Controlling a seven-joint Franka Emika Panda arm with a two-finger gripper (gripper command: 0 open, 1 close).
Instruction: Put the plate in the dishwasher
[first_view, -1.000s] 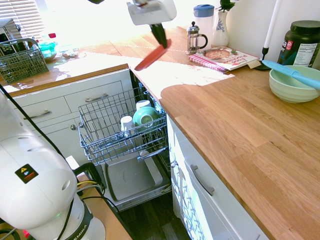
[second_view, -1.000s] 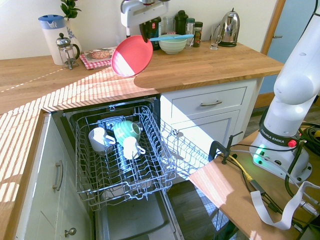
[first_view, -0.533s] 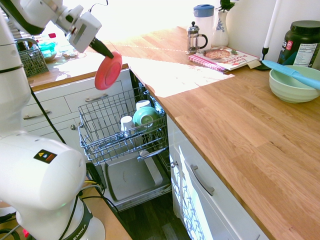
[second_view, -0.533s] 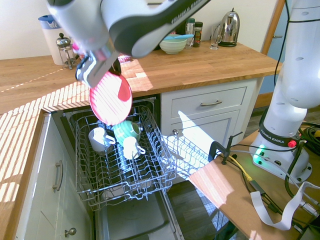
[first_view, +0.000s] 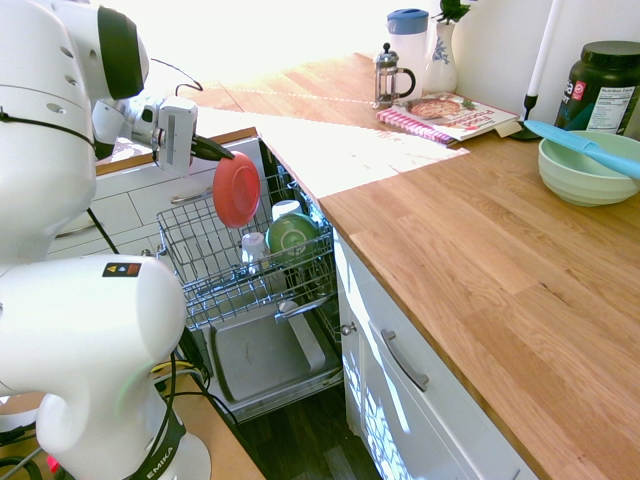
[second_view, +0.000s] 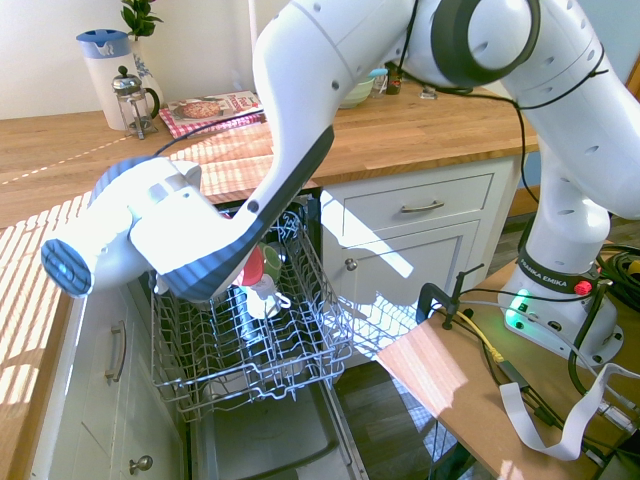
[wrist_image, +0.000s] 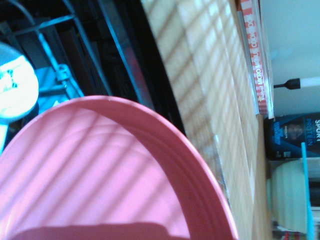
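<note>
One wooden surface: the plate has left it; a second ago it hung over the edge here, and now you have it on the rack side.
White arm: folded back and swung across since then, so in the second exterior view it hides most of your load. Rely on the first exterior view for your next move.
Dishwasher: open, its rack pulled out. You need no more opening work, only the placing.
Rack: it already holds a few things, so your likely step now is to choose a slot and line up.
Plate: coral-red, steeply tilted, hanging over the rack by its upper edge. It turned more face-on to the first exterior view during the swing, which should suit an upright slot. I judge your carry nearly done, with lowering and release left.
Green bowl: sits in the rack close to your path; come down too near and the plate's rim could knock it.
White cups: two, beside that bowl; the same care applies.
Fingers: pinching the plate's edge. Your grip is only at the rim, so a bump against the wires could twist it.
</note>
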